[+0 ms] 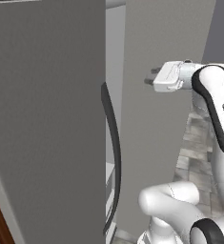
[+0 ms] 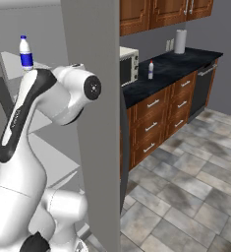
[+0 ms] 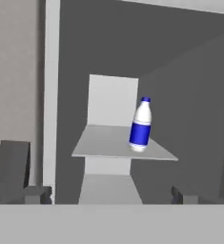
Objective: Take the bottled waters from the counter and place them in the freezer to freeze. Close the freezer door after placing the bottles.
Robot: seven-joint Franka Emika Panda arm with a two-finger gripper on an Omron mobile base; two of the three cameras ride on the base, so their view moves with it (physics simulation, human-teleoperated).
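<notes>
Where the freezer shelf (image 3: 108,143) juts, blue-capped bottle (image 3: 141,126) upright, cap up; jaws wide, empty

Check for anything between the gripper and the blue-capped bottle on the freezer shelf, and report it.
Nothing visible. In the hand view the open gripper faces the blue-capped bottle upright on the freezer shelf, with only bare shelf and open space between them.

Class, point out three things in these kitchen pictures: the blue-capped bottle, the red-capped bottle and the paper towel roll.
blue-capped bottle (image 3: 141,129), hand view, on its blue label.
red-capped bottle (image 2: 150,70), right base view, on its body.
paper towel roll (image 2: 180,41), right base view, on its side.
</notes>
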